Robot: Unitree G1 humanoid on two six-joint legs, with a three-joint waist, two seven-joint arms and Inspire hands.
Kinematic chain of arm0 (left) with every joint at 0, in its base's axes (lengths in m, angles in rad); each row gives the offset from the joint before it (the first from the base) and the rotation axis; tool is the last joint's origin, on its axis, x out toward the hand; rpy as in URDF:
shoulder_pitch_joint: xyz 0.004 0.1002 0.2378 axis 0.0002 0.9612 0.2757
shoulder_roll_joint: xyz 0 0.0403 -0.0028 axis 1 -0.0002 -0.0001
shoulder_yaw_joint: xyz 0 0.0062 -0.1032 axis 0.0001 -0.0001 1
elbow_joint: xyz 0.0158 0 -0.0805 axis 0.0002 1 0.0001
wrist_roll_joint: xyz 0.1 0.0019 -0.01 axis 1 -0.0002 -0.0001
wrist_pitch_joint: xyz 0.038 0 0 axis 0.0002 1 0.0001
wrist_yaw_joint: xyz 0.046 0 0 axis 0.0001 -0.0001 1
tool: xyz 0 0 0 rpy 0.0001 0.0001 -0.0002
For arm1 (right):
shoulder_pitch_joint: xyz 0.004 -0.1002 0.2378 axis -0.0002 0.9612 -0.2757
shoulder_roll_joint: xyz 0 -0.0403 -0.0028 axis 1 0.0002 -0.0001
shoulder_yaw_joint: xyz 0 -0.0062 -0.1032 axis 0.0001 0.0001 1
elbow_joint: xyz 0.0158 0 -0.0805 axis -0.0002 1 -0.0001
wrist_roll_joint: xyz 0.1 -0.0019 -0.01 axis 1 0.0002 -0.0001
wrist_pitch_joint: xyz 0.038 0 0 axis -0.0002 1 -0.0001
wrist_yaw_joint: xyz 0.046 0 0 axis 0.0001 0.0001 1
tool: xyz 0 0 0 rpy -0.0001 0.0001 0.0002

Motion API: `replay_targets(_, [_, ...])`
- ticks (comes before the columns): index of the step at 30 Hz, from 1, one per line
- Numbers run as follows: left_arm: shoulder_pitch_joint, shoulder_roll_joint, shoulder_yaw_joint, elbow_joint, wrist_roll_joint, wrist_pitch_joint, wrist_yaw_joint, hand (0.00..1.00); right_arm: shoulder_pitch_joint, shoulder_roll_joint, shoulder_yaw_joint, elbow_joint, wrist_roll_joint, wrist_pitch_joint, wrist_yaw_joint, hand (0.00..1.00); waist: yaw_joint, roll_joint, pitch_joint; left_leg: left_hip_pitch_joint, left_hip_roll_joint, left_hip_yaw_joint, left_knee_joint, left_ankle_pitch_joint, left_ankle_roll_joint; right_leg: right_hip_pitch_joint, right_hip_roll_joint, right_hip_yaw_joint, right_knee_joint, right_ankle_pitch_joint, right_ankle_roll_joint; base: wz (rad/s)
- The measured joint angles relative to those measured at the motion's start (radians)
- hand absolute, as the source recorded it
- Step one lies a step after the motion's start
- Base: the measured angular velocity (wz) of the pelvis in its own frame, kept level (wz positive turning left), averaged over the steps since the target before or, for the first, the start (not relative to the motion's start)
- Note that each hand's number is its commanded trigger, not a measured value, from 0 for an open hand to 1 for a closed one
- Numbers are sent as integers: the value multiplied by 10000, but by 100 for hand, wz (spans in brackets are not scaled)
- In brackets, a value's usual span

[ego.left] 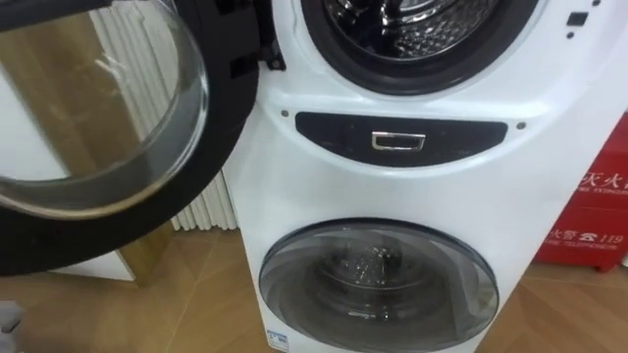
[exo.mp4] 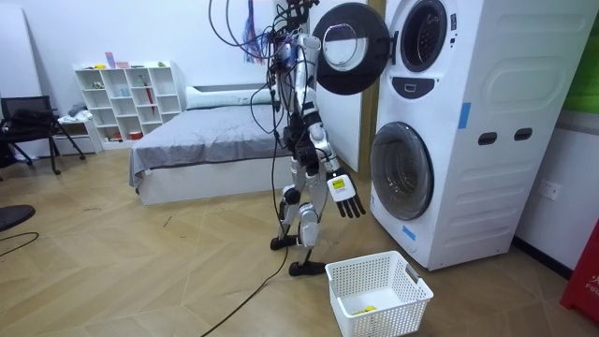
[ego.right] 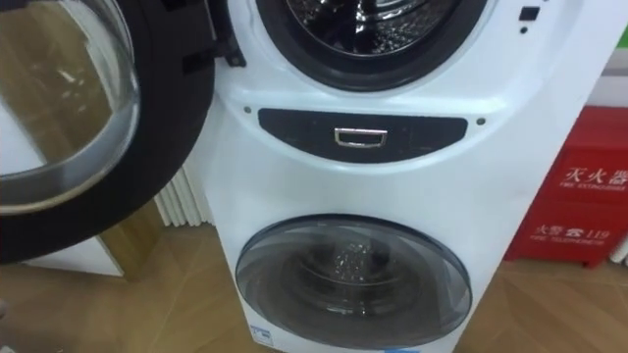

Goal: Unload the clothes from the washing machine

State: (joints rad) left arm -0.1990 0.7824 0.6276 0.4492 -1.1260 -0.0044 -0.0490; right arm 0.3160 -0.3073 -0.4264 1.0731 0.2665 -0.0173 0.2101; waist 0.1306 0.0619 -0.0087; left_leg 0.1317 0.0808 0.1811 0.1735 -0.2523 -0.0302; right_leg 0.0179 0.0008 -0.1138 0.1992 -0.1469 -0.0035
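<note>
Low before the washing machine (exo.mp4: 487,94), right robot hand (exo.mp4: 344,195) is hung open, empty. No clothes are seen in its upper drum (ego.left: 422,29), door (ego.left: 98,118) swung clear. Door should be swung shut with the left hand.

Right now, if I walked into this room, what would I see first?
Probably the tall white washing machine, two drums stacked, with its upper door swung wide open and its lower door closed. The robot stands right in front of it, its right hand hanging low with relaxed fingers. A white basket sits on the floor by its feet, with a small yellow thing inside.
</note>
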Motion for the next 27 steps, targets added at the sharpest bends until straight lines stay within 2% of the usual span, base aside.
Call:
replay_targets(6, [-256,118,-126,-466,134,-20,23,0,-28,12,116,45,-53,197,-11,0,-53,-28,61,-32,-23,-218,121,1,2,23,-60,-228,-135,-11,17,12])
replay_targets(13, [-265,30,-138,-1796,1618,-12,21,0,-176,111,119,40,-352,222,226,0,-124,-71,79,-166,-79,-457,135,15,39,60,-120,-413,-118,20,69,12])
replay_targets(15, [-253,-332,-77,-2470,2303,-44,21,0,-238,146,202,48,-329,250,216,0,-156,-103,123,-121,-98,-538,149,31,63,190,-166,-552,-136,26,75,29])
replay_targets(17, [-169,-1108,-181,-3483,2751,-261,16,0,-433,187,622,280,-352,248,220,0,-196,-154,176,-27,-159,-753,145,57,108,382,-240,-655,-139,7,123,31])
replay_targets(19, [52,-1419,-382,-3954,2774,-330,-45,0,-675,284,785,281,-363,205,219,0,-226,-152,179,-79,-221,-797,137,86,154,377,-305,-663,-134,5,148,13])
replay_targets(22, [656,-1534,-1025,-4813,3367,-272,-461,0,-989,374,1006,301,-378,200,225,0,-387,-131,194,-241,-290,-861,173,121,210,353,-364,-656,-153,35,198,11])
replay_targets(24, [959,-1911,-1350,-5335,4044,-261,-540,0,-1032,382,1011,263,-360,193,215,0,-630,-157,209,-302,-353,-958,183,153,254,322,-412,-615,-135,15,232,15])
replay_targets(26, [1188,-2928,-1915,-6150,4476,-211,-544,0,-1048,433,1178,214,-297,195,179,0,-1042,-172,189,-347,-421,-967,120,213,298,166,-448,-490,-92,10,251,-3])
replay_targets(27, [1292,-3135,-2117,-6314,4523,-204,-652,0,-1077,465,1245,177,-296,200,145,0,-1154,-192,199,-358,-422,-943,82,224,298,159,-436,-448,-93,28,262,-21])
